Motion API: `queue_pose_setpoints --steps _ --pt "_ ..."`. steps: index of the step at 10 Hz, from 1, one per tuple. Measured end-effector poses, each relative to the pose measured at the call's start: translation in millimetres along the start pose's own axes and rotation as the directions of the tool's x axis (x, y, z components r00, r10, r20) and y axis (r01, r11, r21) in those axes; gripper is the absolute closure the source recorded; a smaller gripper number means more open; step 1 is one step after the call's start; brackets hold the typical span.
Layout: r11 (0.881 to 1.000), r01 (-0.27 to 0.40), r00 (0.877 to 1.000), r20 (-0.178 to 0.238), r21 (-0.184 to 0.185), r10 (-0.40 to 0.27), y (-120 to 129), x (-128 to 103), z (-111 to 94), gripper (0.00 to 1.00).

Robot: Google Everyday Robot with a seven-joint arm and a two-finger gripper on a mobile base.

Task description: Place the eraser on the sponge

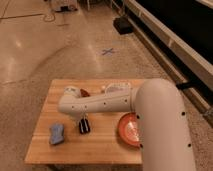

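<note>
The eraser (84,126) is a black block with a pale stripe, lying on the wooden table (107,147) left of centre. My gripper (83,120) comes straight down onto its far end from the white arm (100,104) that stretches across the table. The black block shows just below the wrist. The sponge (56,134), a small light-blue pad, lies flat a short way left of the eraser and does not touch it.
An orange-red plate (128,131) sits right of the eraser, partly behind my arm. A small dark-red oval object (85,92) and a white thing (118,87) lie at the table's far side. Polished floor surrounds the table.
</note>
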Motion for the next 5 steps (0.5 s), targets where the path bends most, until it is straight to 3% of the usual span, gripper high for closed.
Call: queue_pose_setpoints --steps 1,2,5 --pt "1.000 0.019 1.000 -0.006 0.000 -0.019 -13 9 -10 0.91" --pt "0.999 0.035 0.999 -0.011 0.002 -0.035 -26 17 -18 0.93" --pt "0.999 0.054 0.998 -0.018 0.003 -0.053 -34 24 -24 0.93"
